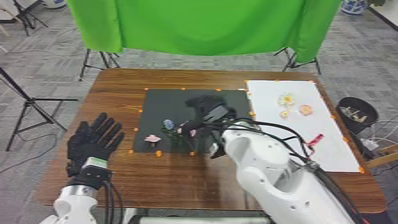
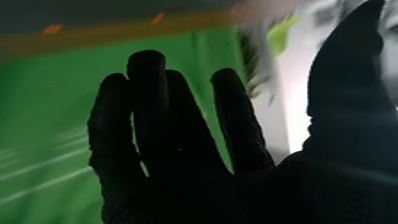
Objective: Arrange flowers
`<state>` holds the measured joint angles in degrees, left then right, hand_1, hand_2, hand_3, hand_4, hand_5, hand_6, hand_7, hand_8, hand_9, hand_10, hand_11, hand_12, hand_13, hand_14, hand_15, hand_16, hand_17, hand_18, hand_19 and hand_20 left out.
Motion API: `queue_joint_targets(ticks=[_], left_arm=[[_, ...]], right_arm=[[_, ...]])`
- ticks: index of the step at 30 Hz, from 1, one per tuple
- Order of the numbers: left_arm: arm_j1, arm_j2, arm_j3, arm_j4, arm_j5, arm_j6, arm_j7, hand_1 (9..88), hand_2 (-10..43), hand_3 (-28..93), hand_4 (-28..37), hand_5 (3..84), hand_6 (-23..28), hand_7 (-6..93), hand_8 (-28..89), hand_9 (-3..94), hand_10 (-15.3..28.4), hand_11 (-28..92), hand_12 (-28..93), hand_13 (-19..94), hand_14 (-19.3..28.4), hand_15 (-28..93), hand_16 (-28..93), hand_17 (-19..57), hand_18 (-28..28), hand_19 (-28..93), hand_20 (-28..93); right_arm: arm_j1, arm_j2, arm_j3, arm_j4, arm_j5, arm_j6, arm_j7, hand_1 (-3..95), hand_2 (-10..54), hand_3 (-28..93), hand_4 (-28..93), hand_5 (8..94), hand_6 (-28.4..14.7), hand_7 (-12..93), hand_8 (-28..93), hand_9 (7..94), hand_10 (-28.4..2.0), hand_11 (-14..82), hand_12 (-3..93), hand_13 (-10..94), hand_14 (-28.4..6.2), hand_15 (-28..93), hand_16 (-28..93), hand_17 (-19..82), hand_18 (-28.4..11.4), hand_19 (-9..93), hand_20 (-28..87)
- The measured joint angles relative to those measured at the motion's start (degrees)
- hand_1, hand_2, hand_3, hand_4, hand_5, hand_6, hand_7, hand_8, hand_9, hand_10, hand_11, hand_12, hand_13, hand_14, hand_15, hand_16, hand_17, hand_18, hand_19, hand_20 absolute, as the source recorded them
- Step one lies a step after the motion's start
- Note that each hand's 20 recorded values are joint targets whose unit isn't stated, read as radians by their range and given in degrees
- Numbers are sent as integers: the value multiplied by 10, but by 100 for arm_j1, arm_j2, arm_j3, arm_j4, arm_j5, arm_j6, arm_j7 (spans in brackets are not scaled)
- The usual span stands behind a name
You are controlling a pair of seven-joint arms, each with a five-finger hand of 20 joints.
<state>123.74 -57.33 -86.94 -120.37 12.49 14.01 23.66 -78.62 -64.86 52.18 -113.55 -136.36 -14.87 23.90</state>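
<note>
On the brown table (image 1: 178,185), the arranging looks partly done, as a judgement: flowers are split between the black mat (image 1: 164,102) on the left and the white sheet (image 1: 333,155) on the right. If the mat is where they belong, the sheet's flowers are left to bring over; which surface is the goal, I cannot tell.

The right hand (image 1: 208,106) is over the mat, its fingers straight and spread, the thumb well apart, clamped on nothing that I can make out. The left hand (image 1: 93,141) is held above the table's left, fingers straight and slightly apart.

The large pale flower (image 1: 287,99) lies on the sheet's far part, well right of the right hand, with the peach flower (image 1: 306,109) beside it and the red piece (image 1: 316,139) nearer. The blue flower (image 1: 169,123) and pink flower (image 1: 153,138) lie on the mat, left and near of that hand.
</note>
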Motion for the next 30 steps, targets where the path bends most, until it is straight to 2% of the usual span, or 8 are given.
queue_joint_targets(ticks=[4, 5, 7, 10, 14, 16, 26, 30], left_arm=[[65, -1, -35, -48, -3, 0, 62, 273, 149, 704, -283, 406, 107, 146, -91, 327, 163, 270, 108, 242, 172, 427, -75, -71, 151, 359, 89], [85, -1, -46, -60, -5, 0, 80, 273, 149, 704, -283, 406, 107, 146, -91, 327, 163, 269, 108, 242, 172, 427, -75, -71, 151, 359, 89], [115, -1, -59, -74, -8, 0, 104, 273, 149, 705, -283, 406, 107, 146, -91, 327, 163, 269, 108, 242, 172, 428, -75, -71, 151, 359, 90], [136, -1, -64, -78, -13, 0, 131, 271, 150, 704, -283, 406, 107, 146, -91, 328, 163, 268, 108, 243, 172, 427, -75, -71, 151, 359, 90], [140, 0, -70, -78, -14, -2, 160, 272, 150, 704, -283, 407, 107, 146, -92, 328, 163, 269, 109, 243, 172, 426, -75, -71, 151, 359, 90], [142, 2, -75, -79, -14, -3, 173, 271, 150, 704, -283, 407, 107, 146, -92, 328, 163, 268, 108, 243, 172, 427, -75, -71, 151, 358, 90], [145, 3, -70, -81, -15, -4, 182, 273, 151, 705, -283, 394, 102, 146, -92, 326, 162, 270, 108, 244, 172, 428, -76, -71, 151, 359, 91], [129, 1, -27, -81, -15, -3, 183, 273, 152, 704, -283, 393, 102, 148, -92, 325, 163, 270, 108, 243, 172, 429, -75, -71, 151, 359, 90]], right_arm=[[-13, 408, 218, 148, 123, 1167, 668, 395, -95, 825, -282, 512, -39, 150, -121, 495, -163, 140, 155, 456, -155, 497, 149, 211, -230, 708, 398], [24, 521, 261, 264, 138, 1406, 870, 431, -95, 830, -281, 515, -34, 154, -124, 493, -151, 132, 149, 467, -144, 412, 165, 211, -230, 714, 382], [108, 722, 421, 562, 143, 1601, 1178, 465, -95, 830, -282, 518, -29, 156, -126, 489, -147, 125, 146, 463, -135, 353, 163, 213, -228, 717, 372], [140, 948, 897, 923, 150, 1309, 1255, 490, -95, 834, -282, 525, -25, 161, -129, 488, -148, 119, 144, 462, -134, 319, 167, 217, -226, 719, 366], [135, 1299, 1378, 981, 236, 71, 1272, 525, -95, 831, -283, 558, -13, 168, -133, 518, -124, 114, 142, 495, -122, 291, 174, 231, -217, 724, 360], [115, 1477, 1421, 979, 294, -283, 1305, 542, -95, 827, -283, 564, -8, 170, -134, 532, -116, 113, 141, 510, -113, 271, 178, 234, -212, 722, 357], [-102, 1498, 1378, 1417, 423, -350, 995, 571, -95, 776, -283, 558, 12, 181, -137, 534, -101, 86, 122, 572, -82, 196, 199, 281, -172, 696, 326], [-16, 1454, 1259, 1621, 387, -351, 764, 625, -95, 664, -283, 629, 19, 192, -90, 670, -99, 101, 169, 660, -60, 169, 352, 302, -157, 705, 336]])
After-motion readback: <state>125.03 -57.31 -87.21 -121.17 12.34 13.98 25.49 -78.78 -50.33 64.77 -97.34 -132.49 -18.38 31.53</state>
